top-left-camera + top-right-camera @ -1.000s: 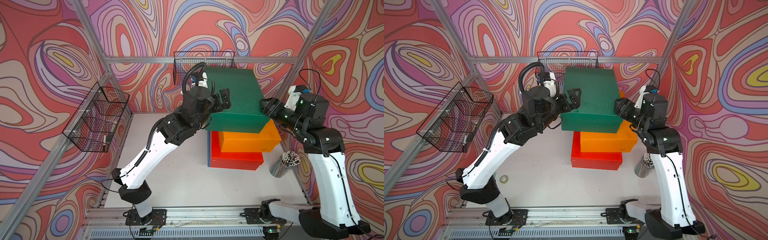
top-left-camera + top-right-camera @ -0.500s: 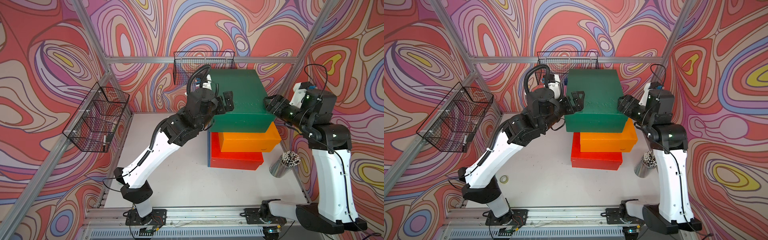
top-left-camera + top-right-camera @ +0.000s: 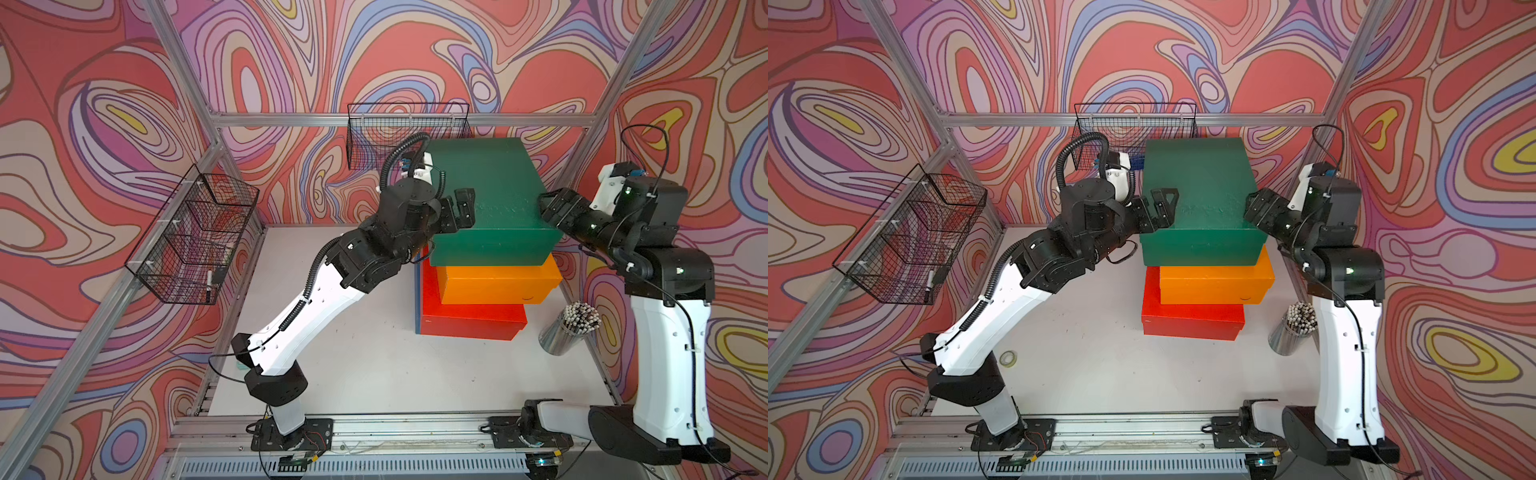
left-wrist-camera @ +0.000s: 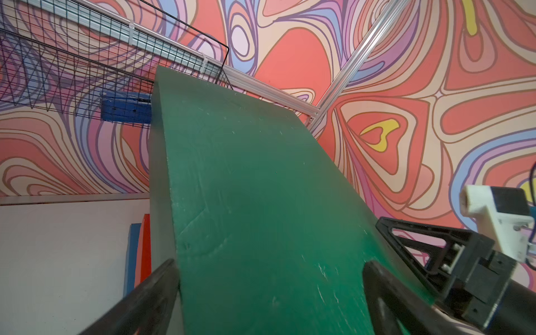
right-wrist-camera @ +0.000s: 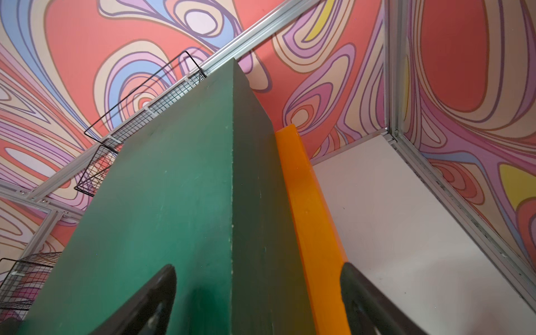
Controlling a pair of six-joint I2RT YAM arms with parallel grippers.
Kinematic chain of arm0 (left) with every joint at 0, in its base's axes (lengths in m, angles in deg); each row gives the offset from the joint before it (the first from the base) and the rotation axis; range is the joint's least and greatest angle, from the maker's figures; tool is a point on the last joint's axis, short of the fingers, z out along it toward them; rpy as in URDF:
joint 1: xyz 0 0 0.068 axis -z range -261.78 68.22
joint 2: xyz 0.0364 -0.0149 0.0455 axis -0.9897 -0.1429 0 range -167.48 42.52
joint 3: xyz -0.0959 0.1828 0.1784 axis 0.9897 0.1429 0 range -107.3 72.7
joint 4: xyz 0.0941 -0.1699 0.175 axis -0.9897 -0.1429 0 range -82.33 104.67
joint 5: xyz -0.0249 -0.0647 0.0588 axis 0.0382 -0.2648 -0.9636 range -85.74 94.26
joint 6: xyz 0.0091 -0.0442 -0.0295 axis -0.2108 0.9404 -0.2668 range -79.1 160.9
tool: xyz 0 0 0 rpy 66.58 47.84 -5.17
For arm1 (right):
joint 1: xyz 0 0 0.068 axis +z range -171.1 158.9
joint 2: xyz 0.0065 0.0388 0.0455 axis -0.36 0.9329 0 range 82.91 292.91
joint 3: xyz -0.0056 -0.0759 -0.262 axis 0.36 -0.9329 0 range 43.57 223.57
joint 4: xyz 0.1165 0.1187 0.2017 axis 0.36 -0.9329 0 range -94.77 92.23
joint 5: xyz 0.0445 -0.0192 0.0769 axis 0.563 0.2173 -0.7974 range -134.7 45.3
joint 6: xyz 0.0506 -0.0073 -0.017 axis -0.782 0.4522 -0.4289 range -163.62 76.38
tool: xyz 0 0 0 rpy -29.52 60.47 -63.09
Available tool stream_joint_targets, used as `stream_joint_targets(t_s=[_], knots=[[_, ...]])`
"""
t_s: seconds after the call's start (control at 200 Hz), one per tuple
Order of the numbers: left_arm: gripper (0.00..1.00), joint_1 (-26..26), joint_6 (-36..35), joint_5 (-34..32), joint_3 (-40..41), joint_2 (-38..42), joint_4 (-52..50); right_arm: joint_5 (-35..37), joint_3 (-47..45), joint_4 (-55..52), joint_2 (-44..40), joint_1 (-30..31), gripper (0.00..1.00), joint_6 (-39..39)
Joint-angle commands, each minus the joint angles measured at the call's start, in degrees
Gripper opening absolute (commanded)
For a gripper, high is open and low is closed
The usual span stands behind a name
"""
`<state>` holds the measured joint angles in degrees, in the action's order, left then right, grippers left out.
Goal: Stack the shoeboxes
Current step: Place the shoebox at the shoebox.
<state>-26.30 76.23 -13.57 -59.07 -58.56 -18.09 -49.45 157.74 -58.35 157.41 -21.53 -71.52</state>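
One green shoebox [image 3: 494,187] shifted rightward atop orange shoebox [image 3: 494,282], right tool [image 3: 546,203] wider

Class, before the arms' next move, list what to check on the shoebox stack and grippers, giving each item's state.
1. Green box rests on orange box: ok.
2. Orange box flush over red box: not ok, it juts sideways.
3. Blue box square under the stack: cannot tell, only a sliver shows.
4. Left gripper open: ok.
5. Right gripper open: ok.
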Motion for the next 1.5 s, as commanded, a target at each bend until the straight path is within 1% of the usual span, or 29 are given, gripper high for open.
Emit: stream_joint_targets(t_s=[0.0, 0.145, 0.27, 0.346, 0.496, 0.591, 0.766, 0.916, 1.072, 1.157, 1.197, 1.237, 1.257, 1.262, 1.267, 1.277, 1.282, 1.287, 1.292, 1.297, 1.312, 1.317, 1.322, 1.342, 1.392, 1.412, 1.442, 1.462, 1.497], knots=[[1.0, 1.64, 0.78, 6.13, -0.21, -0.9, 1.6, -5.37, -0.68, 1.24, 0.2, -1.22, 0.9, 0.3], [0.99, -0.39, 1.71, 7.62, 3.7, 1.58, 3.37, -7.38, -1.14, 1.43, -0.19, -3.8, 0.9, 0.68], [0.99, -2.11, 2.65, 7.85, 8.09, 4.16, 5.05, -3.96, -0.62, -0.12, -0.5, -4.82, 0.89, 2.7], [0.99, -3.09, 2.98, 8.02, 9.95, 5.21, 5.59, -4.18, -0.53, -0.66, -0.52, -6.0, 0.89, 3.64], [1.0, -4.64, 3.47, 8.58, 11.63, 6.34, 5.96, -6.45, -1.82, -0.27, -0.58, -7.13, 0.89, 3.7], [1.0, -5.34, 3.41, 8.67, 11.71, 7.01, 5.67, -6.3, -1.81, 0.12, -0.8, -7.46, 0.89, 3.76], [1.0, -6.61, 2.52, 9.44, 11.45, 8.84, 6.34, -5.22, 1.29, -2.31, 0.63, -8.91, 0.89, 5.55], [1.0, -7.1, 0.94, 8.25, 12.3, 11.7, 5.87, -9.0, -0.23, -1.26, 0.4, -15.35, 0.87, 5.45], [1.0, -8.28, 0.66, 6.76, 17.33, 15.37, 6.81, -8.98, -0.89, 0.97, 0.31, -17.84, 0.84, 4.52], [0.98, -9.65, 1.68, 6.88, 20.18, 16.91, 6.97, -8.48, -1.46, 0.77, 1.26, -19.08, 0.8, 4.83], [0.97, -10.44, 2.23, 7.15, 21.57, 17.67, 7.06, -8.75, -3.09, 1.28, 1.27, -19.7, 0.76, 4.64], [0.95, -11.26, 2.68, 7.1, 23.15, 18.31, 7.04, -9.27, -5.91, 2.58, 0.81, -20.4, 0.69, 4.17], [0.94, -11.6, 2.93, 7.01, 24.0, 18.71, 7.0, -9.59, -7.6, 3.44, 0.41, -20.83, 0.63, 3.91], [0.93, -11.79, 3.04, 6.93, 24.18, 18.81, 6.96, -9.75, -8.36, 3.91, 0.21, -21.06, 0.59, 3.75], [0.93, -11.88, 3.1, 6.93, 24.4, 18.9, 6.94, -9.75, -8.36, 3.91, 0.21, -21.06, 0.59, 3.75], [0.92, -12.22, 3.24, 6.88, 24.86, 19.07, 6.98, -9.94, -9.73, 4.54, -0.13, -21.44, 0.54, 3.47], [0.92, -12.32, 3.33, 6.9, 25.09, 19.16, 6.95, -9.94, -9.73, 4.54, -0.13, -21.44, 0.54, 3.47], [0.92, -12.41, 3.38, 6.91, 25.3, 19.25, 6.93, -10.1, -10.59, 4.97, -0.32, -21.63, 0.5, 3.23], [0.92, -12.46, 3.45, 6.92, 25.49, 19.34, 6.92, -10.1, -10.59, 4.97, -0.32, -21.63, 0.5, 3.23], [0.91, -12.66, 3.53, 6.92, 25.76, 19.43, 6.96, -10.21, -11.39, 5.43, -0.49, -21.87, 0.47, 3.05], [0.9, -13.16, 3.78, 6.88, 26.49, 19.7, 6.95, -10.5, -12.7, 6.16, -0.91, -22.28, 0.42, 2.8], [0.9, -13.27, 3.87, 6.9, 26.75, 19.78, 6.89, -10.5, -12.7, 6.16, -0.91, -22.28, 0.42, 2.8], [0.89, -13.33, 3.91, 7.0, 27.0, 19.87, 6.86, -10.66, -13.39, 6.52, -1.08, -22.43, 0.39, 2.66], [0.87, -14.03, 4.5, 7.13, 27.89, 20.22, 6.78, -11.15, -14.94, 7.43, -1.53, -22.79, 0.34, 2.37], [0.79, -15.98, 5.66, 8.31, 30.32, 20.97, 6.81, -11.79, -18.08, 8.95, -2.05, -23.21, 0.24, 1.99], [0.76, -16.72, 6.16, 8.72, 31.17, 21.24, 6.83, -11.86, -19.15, 9.31, -2.18, -23.29, 0.15, 1.92], [0.69, -17.78, 6.92, 9.31, 32.67, 21.59, 6.96, -12.05, -20.38, 9.84, -2.14, -23.3, 0.01, 1.66], [0.64, -18.36, 7.38, 9.61, 33.65, 21.77, 6.97, -12.11, -21.38, 10.22, -2.09, -23.3, 0.0, 1.48], [0.52, -19.33, 7.91, 10.08, 35.34, 22.14, 7.25, -12.25, -23.0, 10.95, -2.01, -23.3, 0.0, 1.29]])
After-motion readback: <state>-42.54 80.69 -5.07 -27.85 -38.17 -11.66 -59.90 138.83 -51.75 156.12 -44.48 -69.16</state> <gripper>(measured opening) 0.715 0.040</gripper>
